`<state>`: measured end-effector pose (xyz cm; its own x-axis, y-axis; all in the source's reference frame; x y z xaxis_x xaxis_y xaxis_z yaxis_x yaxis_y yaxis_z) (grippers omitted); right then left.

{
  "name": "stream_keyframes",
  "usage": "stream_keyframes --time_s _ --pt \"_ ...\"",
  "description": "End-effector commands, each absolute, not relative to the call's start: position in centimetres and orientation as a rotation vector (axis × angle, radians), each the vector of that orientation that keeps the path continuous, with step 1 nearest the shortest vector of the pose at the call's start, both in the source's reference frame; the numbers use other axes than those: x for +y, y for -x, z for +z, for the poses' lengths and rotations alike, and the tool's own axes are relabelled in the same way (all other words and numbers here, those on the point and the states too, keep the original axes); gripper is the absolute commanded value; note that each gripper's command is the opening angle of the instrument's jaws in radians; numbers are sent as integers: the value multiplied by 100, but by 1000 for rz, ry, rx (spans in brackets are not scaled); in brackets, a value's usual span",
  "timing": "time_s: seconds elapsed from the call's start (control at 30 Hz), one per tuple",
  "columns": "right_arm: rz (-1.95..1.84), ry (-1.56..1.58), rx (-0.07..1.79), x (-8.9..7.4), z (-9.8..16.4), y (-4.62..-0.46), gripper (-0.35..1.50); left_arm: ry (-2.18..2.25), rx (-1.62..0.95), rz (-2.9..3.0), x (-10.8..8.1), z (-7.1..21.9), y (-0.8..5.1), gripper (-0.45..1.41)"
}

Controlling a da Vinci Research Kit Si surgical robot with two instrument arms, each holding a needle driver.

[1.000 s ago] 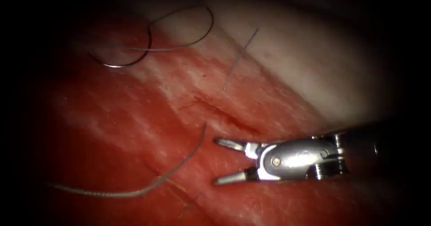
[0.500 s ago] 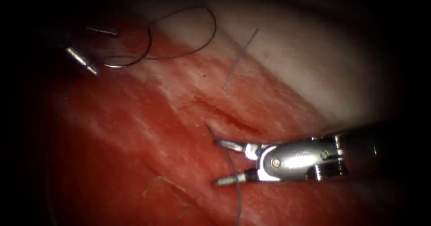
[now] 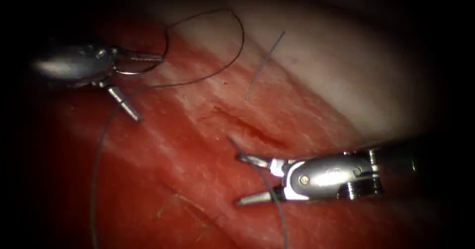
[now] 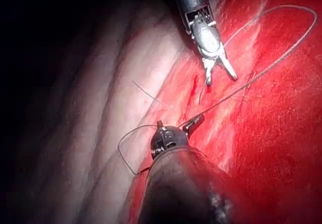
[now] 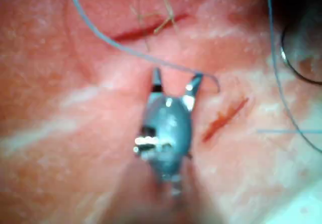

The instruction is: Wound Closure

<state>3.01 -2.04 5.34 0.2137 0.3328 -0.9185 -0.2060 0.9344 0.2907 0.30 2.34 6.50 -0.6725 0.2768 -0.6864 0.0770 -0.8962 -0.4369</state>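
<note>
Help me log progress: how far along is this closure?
Done: the thread is through both sides of the cut, not yet tied. In hand: left tool, open, holds nothing beside the needle, lying on the tissue left of the cut; right tool open, empty, thread crossing it. Left: tying the thread, and any further stitches.

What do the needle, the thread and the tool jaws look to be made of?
Needle: thin curved wire with a bright glint, likely polished steel; it lies on the tissue left of the cut, between the left tool's open jaws, unheld. Thread: fine dark, smooth strand, probably a synthetic single filament. Right tool: shiny silver metal, its open jaws holding nothing.
</note>
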Motion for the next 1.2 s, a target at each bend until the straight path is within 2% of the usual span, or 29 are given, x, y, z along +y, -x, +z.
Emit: stream_keyframes --time_s 0.03,0.2,0.27,0.33,0.57,0.77,0.87,1.0,1.2 --pt "374 -117 1305 -212 538 -307 148 1154 -685 2749 237 659 -37 63" --pt "374 -116 1305 -211 539 -307 148 768 -612 2958 292 664 -105 44" --pt "375 -115 1304 -211 539 -308 148 750 -581 2949 312 660 -117 44" --pt "374 -115 1304 -212 539 -308 148 790 -507 2897 338 650 -132 31" --pt "374 -115 1304 -212 539 -308 148 693 -318 2883 385 633 -153 26" --pt "376 -115 1303 -210 540 -308 148 1073 -459 2626 368 596 -113 27" --pt "378 -115 1302 -207 540 -307 148 1334 -631 2576 314 569 -62 27" --pt "378 -115 1303 -208 540 -307 148 1538 -593 2641 249 559 -7 29" --pt "378 -116 1302 -207 541 -305 148 1704 -553 2707 201 583 26 27"
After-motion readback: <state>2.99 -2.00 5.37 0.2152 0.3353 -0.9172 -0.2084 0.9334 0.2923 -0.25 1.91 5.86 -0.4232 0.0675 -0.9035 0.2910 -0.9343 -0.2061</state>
